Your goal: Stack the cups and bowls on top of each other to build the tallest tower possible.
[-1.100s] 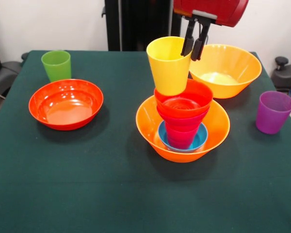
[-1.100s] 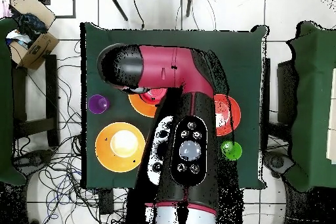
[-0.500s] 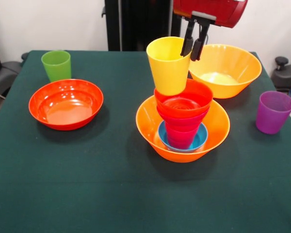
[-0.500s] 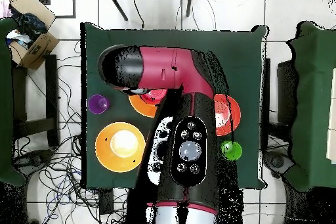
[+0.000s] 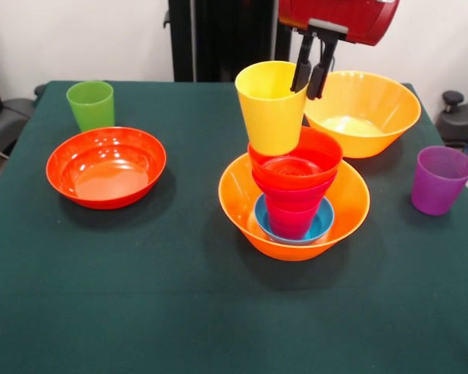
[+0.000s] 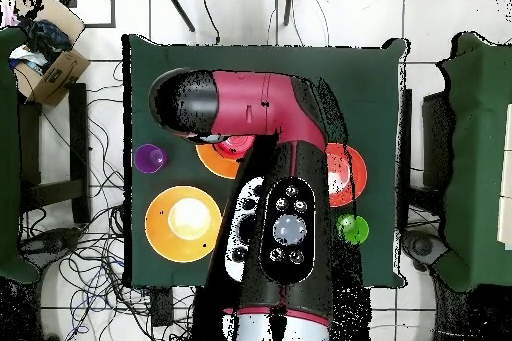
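Here the hand (image 5: 311, 79) pinches the right rim of the yellow cup (image 5: 271, 105), one finger inside the wall and one outside, so the cup hangs upright with its base over the small red-orange bowl (image 5: 296, 161) that tops the tower (image 5: 295, 195), which looks like the way to lower it straight in. That tower rises from a large orange bowl (image 5: 242, 204) mid-worktop, with a blue bowl (image 5: 321, 222) and magenta pieces between. The green cup (image 5: 90, 104), purple cup (image 5: 439, 179), wide red-orange bowl (image 5: 105, 167) and second large orange bowl (image 5: 364, 111) stand well apart on the worktop (image 5: 140, 296), apparently kept clear until needed.
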You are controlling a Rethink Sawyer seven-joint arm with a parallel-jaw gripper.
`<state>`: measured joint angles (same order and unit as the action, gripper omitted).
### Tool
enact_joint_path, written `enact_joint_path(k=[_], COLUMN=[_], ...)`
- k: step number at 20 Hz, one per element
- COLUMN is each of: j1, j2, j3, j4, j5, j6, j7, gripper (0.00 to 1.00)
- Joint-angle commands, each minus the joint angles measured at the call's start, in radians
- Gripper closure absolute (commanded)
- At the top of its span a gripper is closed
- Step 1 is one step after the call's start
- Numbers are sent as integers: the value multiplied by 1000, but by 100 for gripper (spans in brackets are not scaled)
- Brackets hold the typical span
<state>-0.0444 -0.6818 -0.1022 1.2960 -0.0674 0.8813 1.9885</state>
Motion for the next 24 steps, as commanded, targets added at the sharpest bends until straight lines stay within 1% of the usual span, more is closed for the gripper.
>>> enact_joint_path(k=[1, 24], j1=[3, 2], j2=[19, 27], j3=[83, 86], j4=[68, 58], j5=[-23, -32], j6=[-51, -52], j7=[14, -2], gripper=[100, 100])
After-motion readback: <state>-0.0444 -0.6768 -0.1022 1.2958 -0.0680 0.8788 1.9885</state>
